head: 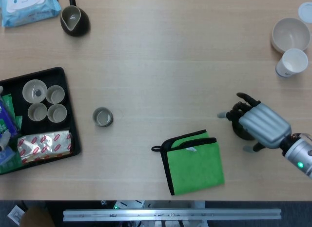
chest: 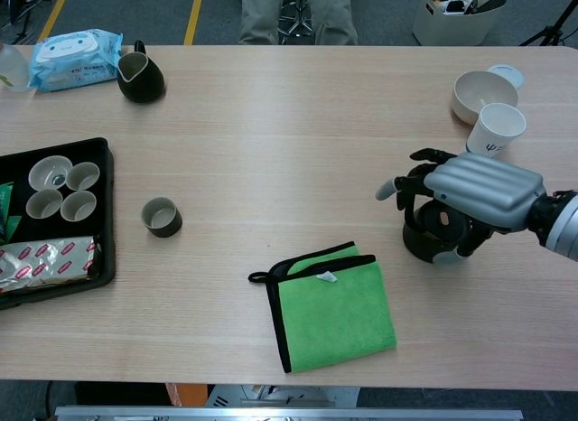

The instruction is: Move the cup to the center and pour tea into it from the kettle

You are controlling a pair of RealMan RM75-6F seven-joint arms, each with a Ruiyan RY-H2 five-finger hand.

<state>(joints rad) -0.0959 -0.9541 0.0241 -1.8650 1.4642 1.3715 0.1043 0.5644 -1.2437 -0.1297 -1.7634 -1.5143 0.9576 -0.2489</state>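
The kettle [chest: 436, 243], a small dark rounded pot, stands at about four o'clock on the surface [head: 161, 66], largely hidden beneath the right robot hand [chest: 477, 191], so its spout and handle cannot be made out. That hand arches over it with fingers [chest: 414, 179] curled down around its top; whether they actually grip it is hard to tell. The cup [head: 103, 117], a small grey-green round vessel, stands upright and alone at about nine o'clock, just beside the black tray [head: 68, 76], whose left side is cut off by the frame. A green cloth [head: 195, 161] lies near the kettle, toward six o'clock. The left robot hand appears only as fingertips at the left edge of the head view.
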